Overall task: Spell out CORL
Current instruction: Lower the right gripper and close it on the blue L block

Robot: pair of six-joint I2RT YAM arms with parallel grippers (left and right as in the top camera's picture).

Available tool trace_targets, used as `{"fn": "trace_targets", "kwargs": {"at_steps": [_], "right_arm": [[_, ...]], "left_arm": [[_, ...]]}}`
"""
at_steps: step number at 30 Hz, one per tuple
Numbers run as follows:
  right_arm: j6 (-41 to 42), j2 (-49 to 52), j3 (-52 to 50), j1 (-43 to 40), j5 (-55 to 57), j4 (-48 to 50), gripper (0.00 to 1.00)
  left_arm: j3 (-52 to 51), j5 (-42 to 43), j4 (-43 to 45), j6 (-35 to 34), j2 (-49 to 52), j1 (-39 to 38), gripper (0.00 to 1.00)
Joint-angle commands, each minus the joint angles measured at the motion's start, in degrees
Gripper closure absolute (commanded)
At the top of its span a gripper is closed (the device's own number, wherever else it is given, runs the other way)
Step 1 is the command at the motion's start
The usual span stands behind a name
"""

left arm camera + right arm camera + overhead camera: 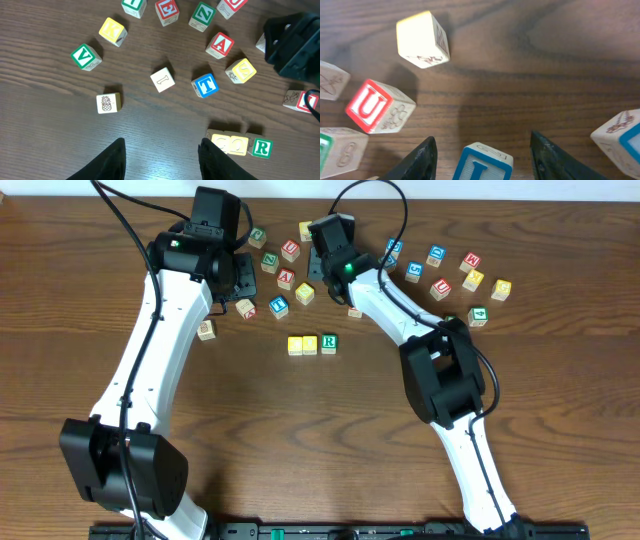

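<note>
CORL so far is a tight row at mid-bench (250,430): first yellow cube (296,345), second yellow cube (311,344), then the green R cube (329,342). The blue-lettered cube (482,162), which I take for the L, sits among the loose ones farther back. My right claw (482,140) straddles it, open, with a gap on each side. The left claw (162,162) hangs open and empty. It looks light, rigid and smooth-faced, so I'd pinch two opposite flat faces squarely, or it may twist out.

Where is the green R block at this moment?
Overhead view: the R block ends the short row mid-table, right of two yellow blocks, between both arms.
</note>
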Motion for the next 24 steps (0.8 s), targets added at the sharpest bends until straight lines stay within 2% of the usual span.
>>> {"fn": "trace_targets", "kwargs": {"at_steps": [1, 19, 24], "right_arm": [[0.5, 1.1, 1.1, 0.7, 1.1, 0.1, 0.45], [0.0, 1.2, 1.1, 0.4, 2.1, -3.1, 0.59], [-2.8, 1.0, 1.1, -0.2, 2.2, -5.4, 0.60]], "left_arm": [[1.5, -0.7, -0.3, 0.5, -1.6, 0.0, 0.54], [1.5, -0.7, -0.2, 0.5, -1.6, 0.0, 0.53], [1.5, -0.7, -0.2, 0.5, -1.6, 0.0, 0.54]]}}
